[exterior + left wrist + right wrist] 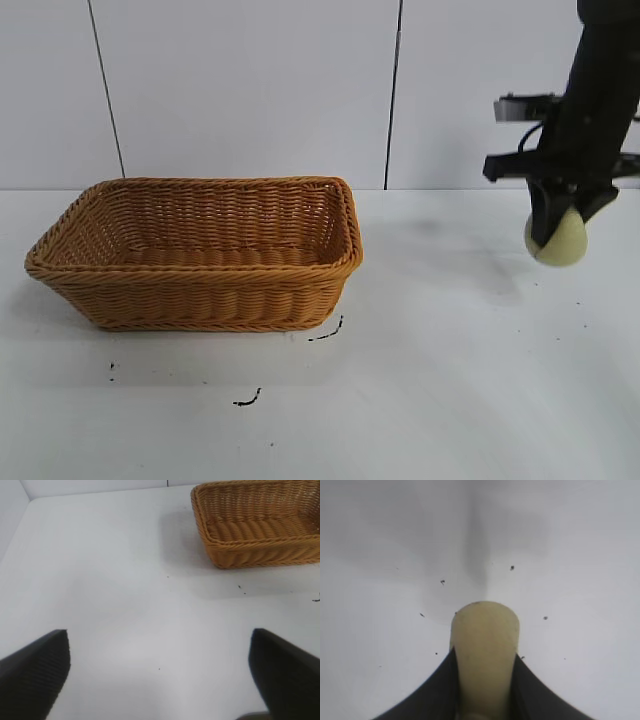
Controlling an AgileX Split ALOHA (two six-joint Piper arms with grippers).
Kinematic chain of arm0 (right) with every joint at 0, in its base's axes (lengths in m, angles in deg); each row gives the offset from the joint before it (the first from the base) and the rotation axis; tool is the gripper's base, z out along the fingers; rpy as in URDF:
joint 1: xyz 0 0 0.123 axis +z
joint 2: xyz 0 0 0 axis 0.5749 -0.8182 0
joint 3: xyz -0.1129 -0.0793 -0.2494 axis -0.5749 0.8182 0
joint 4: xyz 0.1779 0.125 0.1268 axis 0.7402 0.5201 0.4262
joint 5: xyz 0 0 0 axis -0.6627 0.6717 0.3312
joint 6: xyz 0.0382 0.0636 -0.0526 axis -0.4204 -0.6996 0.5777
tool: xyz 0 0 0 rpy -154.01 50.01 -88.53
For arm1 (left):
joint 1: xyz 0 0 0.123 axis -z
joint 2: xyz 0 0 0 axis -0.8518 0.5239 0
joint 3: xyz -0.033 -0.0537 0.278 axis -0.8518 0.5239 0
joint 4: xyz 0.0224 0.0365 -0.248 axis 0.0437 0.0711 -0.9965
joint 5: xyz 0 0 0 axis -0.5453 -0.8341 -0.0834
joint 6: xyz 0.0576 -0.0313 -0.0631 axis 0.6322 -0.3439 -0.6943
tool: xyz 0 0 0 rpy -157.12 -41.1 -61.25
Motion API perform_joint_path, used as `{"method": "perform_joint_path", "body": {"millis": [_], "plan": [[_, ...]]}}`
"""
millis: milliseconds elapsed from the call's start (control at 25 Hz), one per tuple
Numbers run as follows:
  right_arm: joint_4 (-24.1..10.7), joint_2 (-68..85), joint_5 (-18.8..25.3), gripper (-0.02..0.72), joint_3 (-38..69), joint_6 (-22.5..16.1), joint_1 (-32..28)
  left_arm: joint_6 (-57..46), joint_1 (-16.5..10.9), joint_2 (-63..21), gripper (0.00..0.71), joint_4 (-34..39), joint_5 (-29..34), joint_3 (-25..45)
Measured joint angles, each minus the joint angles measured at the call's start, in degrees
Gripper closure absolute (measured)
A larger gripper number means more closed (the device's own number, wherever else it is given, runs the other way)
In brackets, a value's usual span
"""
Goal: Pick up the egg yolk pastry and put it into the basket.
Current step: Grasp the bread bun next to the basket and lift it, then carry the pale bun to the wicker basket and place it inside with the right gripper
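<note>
**Above the table, pastry in my claw, basket waiting**

Across the white table (460, 380), well apart from me on the left side of the outside view, the basket (200, 255) is sitting with nothing showing inside it. My left claw (160, 672) is hanging idle over bare table with its jaws spread wide, the basket off beyond it. My right claw (562, 228) is pointing steeply down and clenching the pastry (562, 242), which is hanging clear of the table; my wrist camera is showing the pale lump squeezed between both black fingers (427, 692). I am judging the pickup done and the carry in hand. Next, I am needing to travel sideways toward the basket, clearing the braided rim, then letting go above the inside.
</note>
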Motion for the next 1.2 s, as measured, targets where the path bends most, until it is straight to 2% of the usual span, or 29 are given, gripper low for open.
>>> {"method": "perform_joint_path", "body": {"millis": [160,400,560,800,1040,1200], "plan": [[0.0,0.8,4.0,0.552,-8.0,-0.3,0.0,0.0,0.0,0.0,0.014,0.0,0.0,0.0],[-0.4,0.8,4.2,0.553,-13.6,-0.8,1.5,0.0,0.0,0.0,0.014,0.0,0.0,0.0],[-0.7,0.8,4.0,0.553,-15.2,-1.2,5.5,0.0,0.0,0.0,0.014,0.0,0.0,0.0],[-0.7,0.8,-0.4,0.553,-16.5,-1.9,16.0,0.0,0.0,0.0,0.014,0.0,0.0,0.0],[-0.7,-1.5,-6.9,0.553,-16.9,-2.5,27.1,0.0,0.0,0.0,0.014,0.0,0.0,0.0],[-0.7,-5.8,-11.8,0.553,-17.0,-3.2,32.0,0.0,0.0,0.0,0.014,0.0,0.0,0.0]]}}
